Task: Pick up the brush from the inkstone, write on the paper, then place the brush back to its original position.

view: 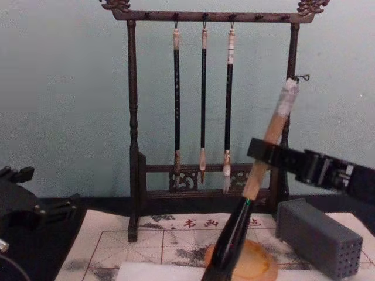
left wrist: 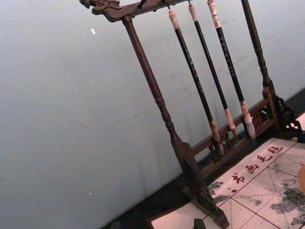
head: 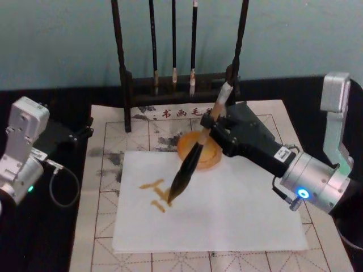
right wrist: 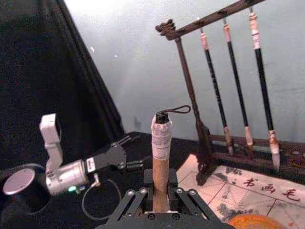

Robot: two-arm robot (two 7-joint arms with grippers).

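Tan-shafted brush [head: 193, 157] slants down from the clenched right gripper [head: 211, 120], tip on the paper [head: 244, 215].

Soft, even light across your wall [view: 70, 88], and the shadows behind the rack [view: 133, 117] are faint. The paper [head: 238, 209] reads brightest. The black counter [head: 39, 246] goes dim at your left. A blue lamp [head: 303, 193] glows on the right arm [head: 320, 178].

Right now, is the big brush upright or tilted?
Tilted. In the right gripper, the brush slants from its white-wrapped end down to its tip at the paper.
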